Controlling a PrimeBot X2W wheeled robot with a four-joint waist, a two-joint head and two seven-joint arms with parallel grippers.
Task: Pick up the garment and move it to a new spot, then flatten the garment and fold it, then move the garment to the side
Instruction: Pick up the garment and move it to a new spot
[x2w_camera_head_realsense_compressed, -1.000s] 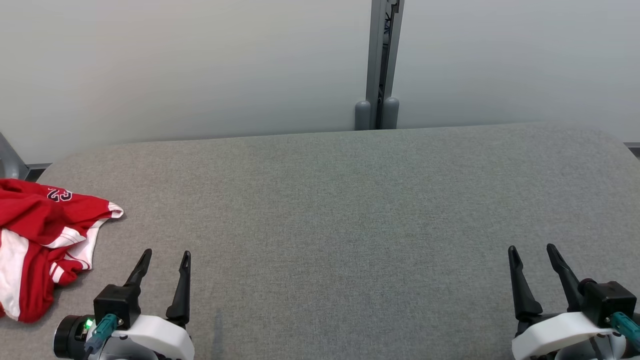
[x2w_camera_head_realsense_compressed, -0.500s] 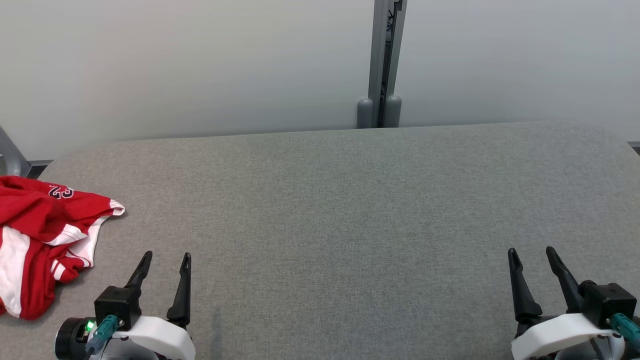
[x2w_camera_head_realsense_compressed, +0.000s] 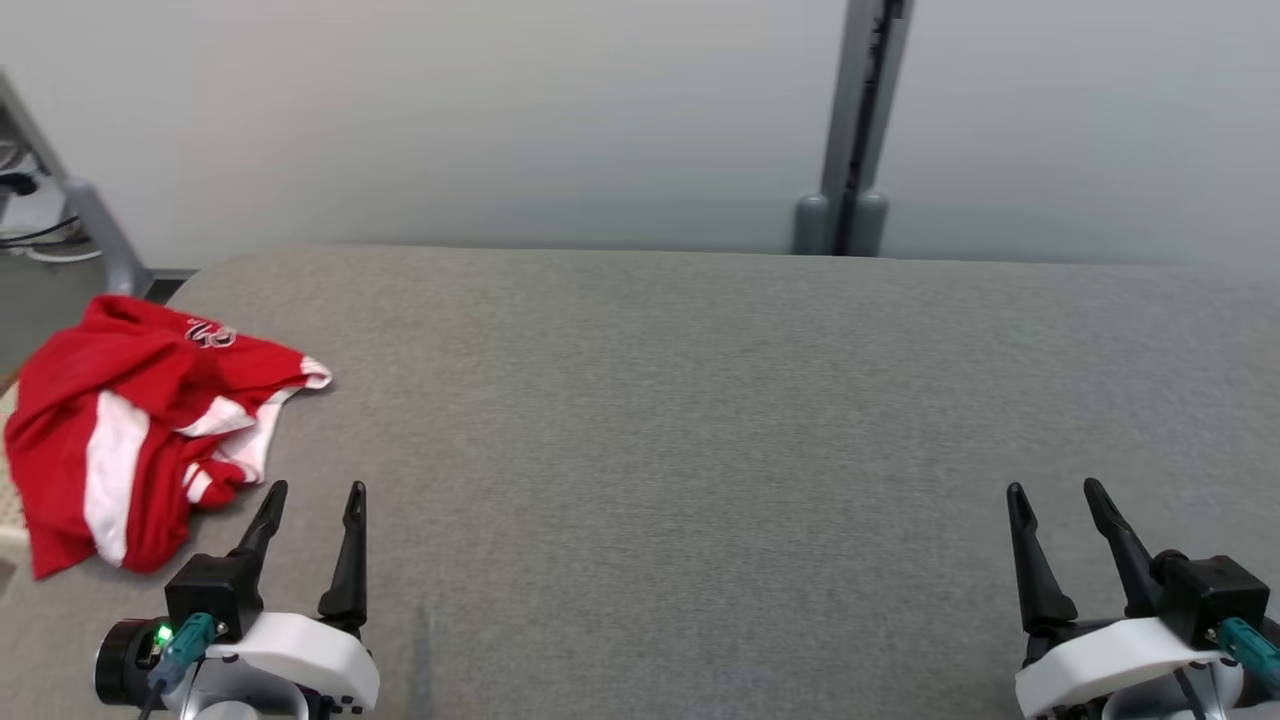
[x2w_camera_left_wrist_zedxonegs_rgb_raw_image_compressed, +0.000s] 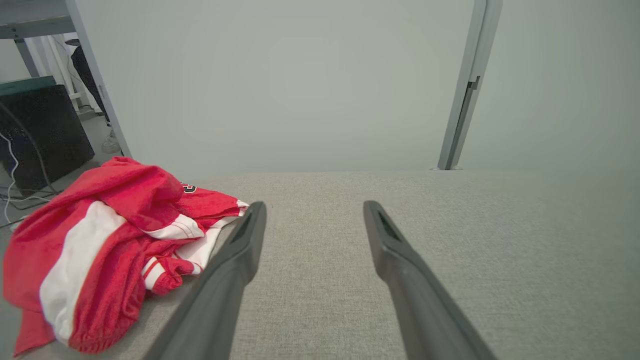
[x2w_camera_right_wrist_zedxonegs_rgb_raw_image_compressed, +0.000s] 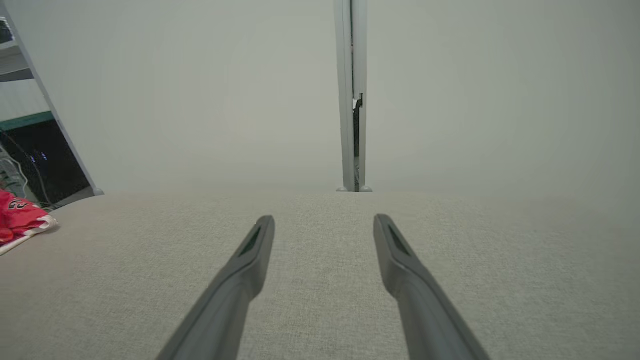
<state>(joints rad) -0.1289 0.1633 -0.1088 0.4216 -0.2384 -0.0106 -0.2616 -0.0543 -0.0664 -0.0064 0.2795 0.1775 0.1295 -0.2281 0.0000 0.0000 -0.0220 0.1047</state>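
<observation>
Garment (x2w_camera_head_realsense_compressed: 140, 420): a red piece of sportswear with white parts, lying in a crumpled heap at the left end of the grey table (x2w_camera_head_realsense_compressed: 700, 400), near its rounded far corner. The cloth is bunched into soft folds and not spread out, so its cut cannot be told. One broad white band runs down the left side of the heap. Narrower white stripes and a white hem show among the folds on its right side. A small corner with white trim pokes out toward the middle of the table. Near the top of the heap there is a printed number in dark figures with a pale outline, but it is too creased to read for certain. The heap's left side reaches the table's left edge, and in the left wrist view it seems to droop over that edge.

The left gripper (x2w_camera_head_realsense_compressed: 317, 488) is at the lower left of the head view, just beside the near right part of the garment, with a strip of bare table showing between its left finger and the cloth. Its two dark fingers stand apart, fully open, with nothing between them. The right gripper (x2w_camera_head_realsense_compressed: 1054, 488) is at the lower right, well apart from the garment. Its fingers are parted about as far, and they hold nothing either.

Behind the table stands a pale wall with a grey post (x2w_camera_head_realsense_compressed: 850, 150).
</observation>
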